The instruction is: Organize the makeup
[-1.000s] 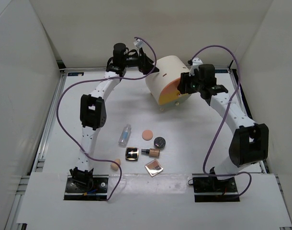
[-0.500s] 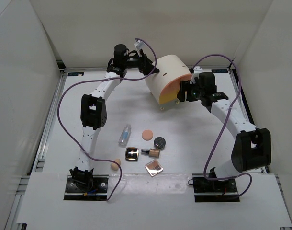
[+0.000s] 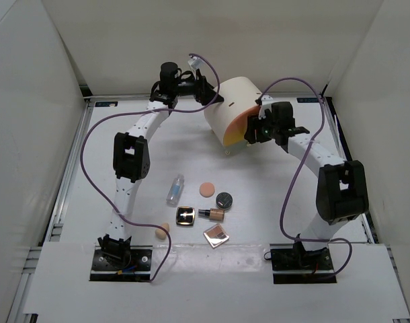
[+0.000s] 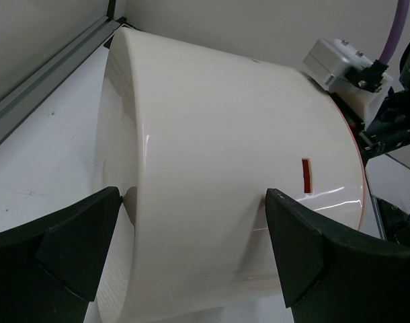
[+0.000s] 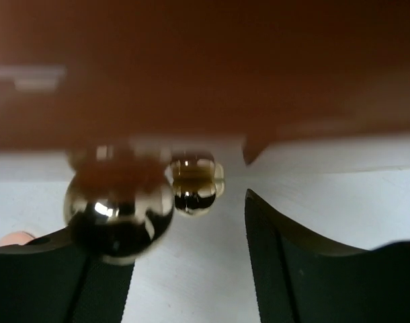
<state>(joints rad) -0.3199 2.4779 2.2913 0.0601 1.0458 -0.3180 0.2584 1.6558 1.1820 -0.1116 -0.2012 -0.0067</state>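
White tabletop [image 3: 259,182] near my bases carries the makeup [image 3: 206,188]: egg sponge [image 3: 162,231], then the clear bottle [image 3: 175,190] lying lengthwise away from me, then the foundation bottle [image 3: 212,214] lying crosswise. Farther back, my left arm [image 3: 131,155] stretches out, left gripper [image 3: 208,94] spread wide astride the cream box [image 3: 235,101] and its curved wall; my right arm [image 3: 339,188] folds inward, right gripper [image 3: 252,131] parted at the orange drawer front [image 3: 237,128], beside a gold knob [image 5: 117,222].

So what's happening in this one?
The left pincer, open, hovers at the cream box at the back. The right pincer, jaws apart, is up at the box's orange drawer front, beside the gold knobs. The makeup lies loose on the table nearer the bases, none of it held.
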